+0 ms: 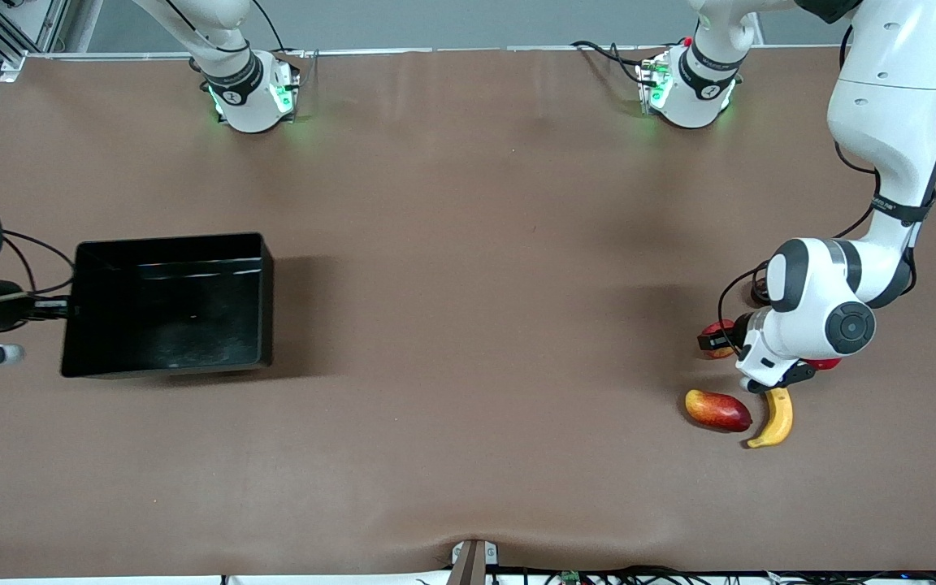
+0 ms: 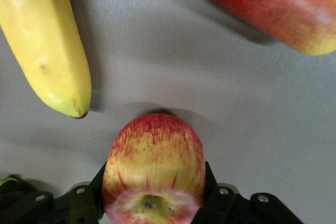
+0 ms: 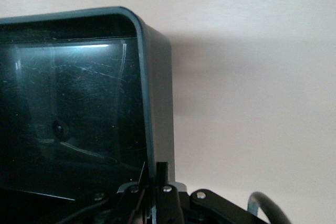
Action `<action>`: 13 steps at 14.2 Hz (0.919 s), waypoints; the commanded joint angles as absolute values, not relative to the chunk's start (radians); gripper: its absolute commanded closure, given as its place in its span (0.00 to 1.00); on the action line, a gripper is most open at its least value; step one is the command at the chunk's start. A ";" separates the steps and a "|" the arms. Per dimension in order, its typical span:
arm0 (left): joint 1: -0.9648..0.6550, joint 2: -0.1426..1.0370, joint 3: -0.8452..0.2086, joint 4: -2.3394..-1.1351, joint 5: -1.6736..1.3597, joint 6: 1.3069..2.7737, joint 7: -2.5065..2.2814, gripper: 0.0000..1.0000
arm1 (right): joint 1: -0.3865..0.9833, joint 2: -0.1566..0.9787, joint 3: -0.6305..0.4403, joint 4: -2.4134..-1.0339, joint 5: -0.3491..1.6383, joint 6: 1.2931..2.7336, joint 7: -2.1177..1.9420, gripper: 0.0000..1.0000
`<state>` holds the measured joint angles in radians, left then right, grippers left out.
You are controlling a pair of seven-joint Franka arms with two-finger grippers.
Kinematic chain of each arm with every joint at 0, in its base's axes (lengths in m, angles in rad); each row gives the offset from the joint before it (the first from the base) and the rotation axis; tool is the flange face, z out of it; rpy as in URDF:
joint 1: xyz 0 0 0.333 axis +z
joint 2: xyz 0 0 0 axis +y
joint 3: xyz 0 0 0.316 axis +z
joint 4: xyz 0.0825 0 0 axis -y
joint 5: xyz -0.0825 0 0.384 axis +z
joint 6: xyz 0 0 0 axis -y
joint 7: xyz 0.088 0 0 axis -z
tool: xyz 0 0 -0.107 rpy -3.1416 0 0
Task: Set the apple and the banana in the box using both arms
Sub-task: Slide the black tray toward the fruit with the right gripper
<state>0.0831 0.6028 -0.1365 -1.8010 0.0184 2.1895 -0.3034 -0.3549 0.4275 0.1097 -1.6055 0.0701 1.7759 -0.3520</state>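
The apple, red with yellow streaks, sits between the fingers of my left gripper, which is shut on it low over the table at the left arm's end. In the left wrist view the apple fills the jaws of the gripper. The banana lies on the table nearer the front camera and also shows in the left wrist view. The black box stands at the right arm's end. My right gripper is shut on the box's end wall, one finger outside.
A red-yellow mango-shaped fruit lies beside the banana and shows in the left wrist view. A plain red round fruit is mostly hidden under the left arm's wrist. The box holds nothing.
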 commanded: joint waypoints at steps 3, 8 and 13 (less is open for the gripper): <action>0.081 0.531 -0.153 -1.772 0.006 2.183 -0.298 1.00 | -0.246 0.423 0.114 -1.595 0.184 1.740 -0.215 1.00; 0.080 0.450 -0.169 -1.723 0.008 2.137 -0.305 1.00 | -0.043 0.425 0.112 -1.597 0.247 1.778 -0.005 1.00; 0.078 0.402 -0.178 -1.606 0.008 1.955 -0.308 1.00 | 0.106 0.459 0.112 -1.600 0.320 1.861 0.118 1.00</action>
